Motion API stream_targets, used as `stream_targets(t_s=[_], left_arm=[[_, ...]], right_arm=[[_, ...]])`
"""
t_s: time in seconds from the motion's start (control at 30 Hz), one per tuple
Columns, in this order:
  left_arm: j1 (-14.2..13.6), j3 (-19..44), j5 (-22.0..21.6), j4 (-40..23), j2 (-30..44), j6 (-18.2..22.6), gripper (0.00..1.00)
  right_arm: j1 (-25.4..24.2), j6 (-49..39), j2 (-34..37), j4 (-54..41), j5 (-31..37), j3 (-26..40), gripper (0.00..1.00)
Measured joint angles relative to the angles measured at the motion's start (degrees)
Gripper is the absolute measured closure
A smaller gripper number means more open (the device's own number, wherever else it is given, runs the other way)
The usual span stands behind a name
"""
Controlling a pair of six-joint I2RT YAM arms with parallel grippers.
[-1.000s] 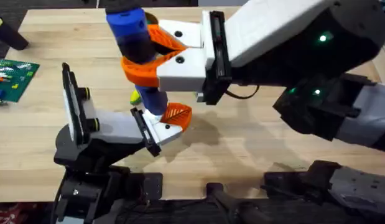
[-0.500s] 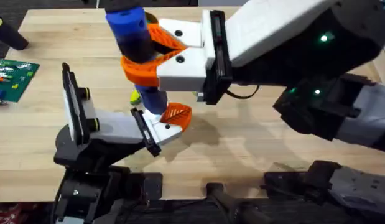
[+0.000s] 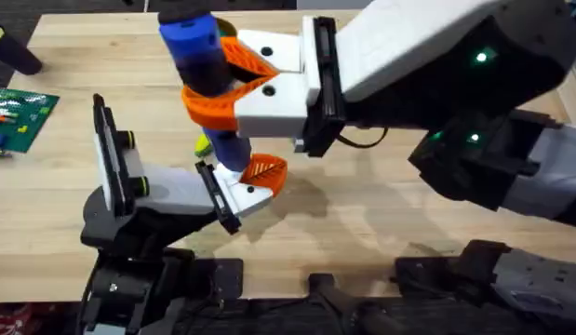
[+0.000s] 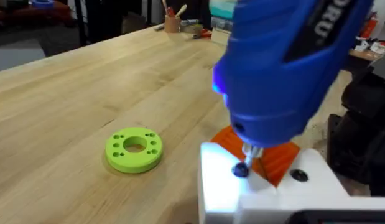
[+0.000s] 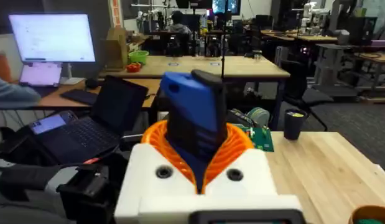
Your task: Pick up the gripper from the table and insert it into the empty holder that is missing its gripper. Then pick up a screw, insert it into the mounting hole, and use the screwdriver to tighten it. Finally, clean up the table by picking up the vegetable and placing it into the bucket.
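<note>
Right gripper [image 3: 222, 84] is clamped on the screwdriver [image 3: 202, 65], a rigid, top-heavy tool best held mid-body. Its bit meets a screw [image 4: 241, 169]. Left gripper is closed.

1. The table [image 3: 381, 214] is light wood with visible grain; its bare top runs across the left wrist view too.
2. A flat green board [image 3: 22, 112] lies near the table's far left edge.
3. Beyond the table, a monitor [image 5: 52, 38] glows white on a desk [image 5: 198, 63], with an open laptop [image 5: 96, 121] closer in.
4. A green bowl [image 5: 137, 56] sits on that desk.
5. More desks and dark chairs [image 5: 304, 81] fill the room behind, under bright overhead light.
6. The floor [image 5: 347, 121] is grey.
7. A dark cup [image 5: 295, 123] stands at the table's edge.
8. A cup of tools [image 4: 172, 23] stands at the table's far end.
</note>
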Motion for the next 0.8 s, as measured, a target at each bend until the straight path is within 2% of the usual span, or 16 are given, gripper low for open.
stream_targets(t_s=[0.8], left_arm=[[0.00, 0.00, 0.08, -0.02, 0.05, -0.02, 0.991]], right_arm=[[-0.09, -0.41, 0.00, -1.93, 0.26, 0.02, 0.964]])
